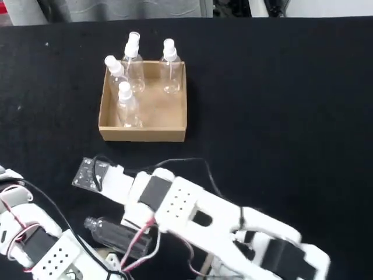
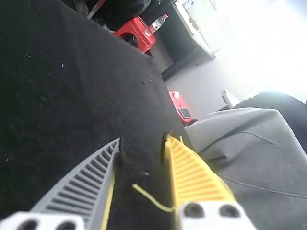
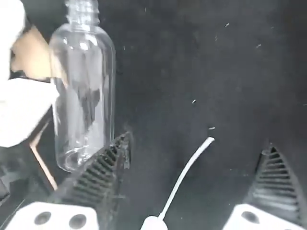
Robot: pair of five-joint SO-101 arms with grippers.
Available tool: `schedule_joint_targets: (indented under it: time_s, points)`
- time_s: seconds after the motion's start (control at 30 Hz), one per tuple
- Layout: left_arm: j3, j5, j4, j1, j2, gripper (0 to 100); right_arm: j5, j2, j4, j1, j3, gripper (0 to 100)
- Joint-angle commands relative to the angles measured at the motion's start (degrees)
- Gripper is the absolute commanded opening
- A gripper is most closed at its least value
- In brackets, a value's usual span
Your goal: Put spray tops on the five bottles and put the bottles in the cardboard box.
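Note:
A cardboard box (image 1: 143,134) stands on the black cloth and holds several clear bottles (image 1: 170,64), upright with white spray tops on. One clear bottle (image 1: 113,233) (image 3: 84,96) lies on its side without a top, near the table's front edge and beside my right arm (image 1: 175,201). My right gripper (image 3: 196,158) is open just above the cloth. The bare bottle rests against the outside of one finger (image 3: 108,163). A white spray top (image 3: 184,177) with its thin tube lies between the fingers. My left gripper (image 2: 142,142) is open over bare cloth, holding nothing.
My left arm (image 1: 35,245) sits at the front left corner. Cables (image 1: 192,166) trail across the right arm. Past the table's edge, the left wrist view shows a grey cloth (image 2: 249,139) and a red object (image 2: 136,33).

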Motion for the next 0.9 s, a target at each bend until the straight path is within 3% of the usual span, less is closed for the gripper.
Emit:
schedule_joint_targets:
  time_s: [0.0, 0.17, 0.43, 0.6, 0.87]
  points:
    - [0.7, 0.3, -1.3, -0.5, -0.5, 13, -0.9, -7.0, -0.5, 0.9, -0.1, 36.4]
    - [0.7, 0.3, -1.3, -0.3, -0.5, 13, -6.4, -10.8, -3.1, -2.9, 2.9, 36.4]
    - [0.6, 0.4, -1.8, -1.9, -0.5, 13, -7.1, -8.7, -6.9, -11.3, 5.5, 36.4]
    - [1.1, 0.5, -4.7, -5.8, -0.4, 13, -7.1, -6.0, -12.3, -13.2, 7.5, 36.4]
    - [1.1, 0.5, -4.9, -6.1, -0.4, 13, -6.9, -0.1, -15.3, -13.0, 7.3, 36.4]
